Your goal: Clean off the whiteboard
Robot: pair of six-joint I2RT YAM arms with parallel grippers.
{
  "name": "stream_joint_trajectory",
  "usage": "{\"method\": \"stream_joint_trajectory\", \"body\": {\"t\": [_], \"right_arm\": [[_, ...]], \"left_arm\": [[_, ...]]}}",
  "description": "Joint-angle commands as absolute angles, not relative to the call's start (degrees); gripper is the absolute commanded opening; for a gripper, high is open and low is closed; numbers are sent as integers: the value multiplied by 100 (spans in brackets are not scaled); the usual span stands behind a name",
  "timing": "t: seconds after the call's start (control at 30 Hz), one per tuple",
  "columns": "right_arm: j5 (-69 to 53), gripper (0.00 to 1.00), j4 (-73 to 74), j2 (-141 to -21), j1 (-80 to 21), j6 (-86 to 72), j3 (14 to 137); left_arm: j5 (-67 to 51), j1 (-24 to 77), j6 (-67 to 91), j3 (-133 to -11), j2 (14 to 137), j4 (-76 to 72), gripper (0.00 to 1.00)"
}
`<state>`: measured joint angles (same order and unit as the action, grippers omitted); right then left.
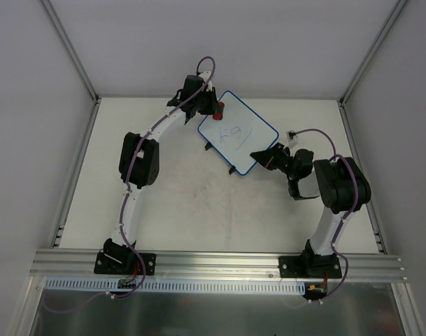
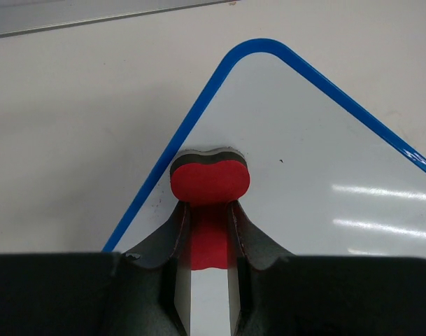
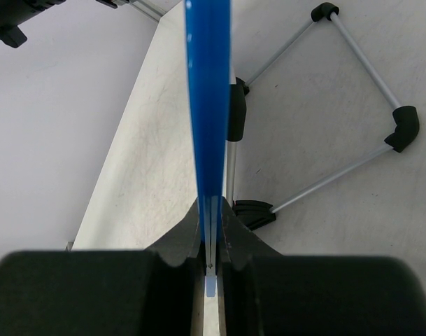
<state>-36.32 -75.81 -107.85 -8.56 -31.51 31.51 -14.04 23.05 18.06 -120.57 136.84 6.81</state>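
The whiteboard (image 1: 251, 143) sits at the back middle of the table, turned diagonally, with black marks (image 1: 233, 134) near its middle. My left gripper (image 1: 217, 108) is at the board's far left corner, shut on the red eraser (image 1: 220, 107). In the left wrist view the eraser (image 2: 210, 178) pokes out past the left gripper (image 2: 209, 210), resting on the whiteboard (image 2: 303, 140) just inside its blue rim. My right gripper (image 1: 259, 155) is shut on the board's near right edge. Seen edge-on in the right wrist view, the whiteboard (image 3: 208, 105) runs between the jaws of the right gripper (image 3: 210, 210).
A thin wire stand with black feet (image 3: 401, 129) shows under the board. An aluminium rail (image 1: 219, 262) runs along the near edge, holding both arm bases. White walls and metal posts (image 1: 69, 49) enclose the table on three sides.
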Motion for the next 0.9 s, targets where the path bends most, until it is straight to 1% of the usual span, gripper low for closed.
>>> {"method": "stream_joint_trajectory", "body": {"t": [0.0,0.1,0.2,0.37,0.4,0.6,0.73,0.87], "right_arm": [[-3771,0,-8771,-10652,-870,-2865,3234],[-3771,0,-8771,-10661,-870,-2874,3261],[-3779,0,-8771,-10661,-879,-2874,3278],[-3771,0,-8780,-10670,-870,-2865,3252],[-3771,0,-8772,-10661,-879,-2865,3252],[-3779,0,-8771,-10670,-870,-2865,3252],[-3788,0,-8771,-10670,-870,-2874,3269],[-3788,0,-8771,-10661,-870,-2874,3270]], "left_arm": [[-1160,2408,1802,-12305,13869,677,0],[-1555,2434,1775,-12270,13861,677,0],[-1705,2583,1671,-11946,13720,668,0],[-1661,3049,1232,-11383,13228,659,0],[-1496,3259,1022,-11295,13193,659,0],[-1415,3761,519,-11250,13104,668,0],[-1170,4104,-183,-11101,12973,677,0],[-1309,4218,-474,-10908,12867,668,0]]}}
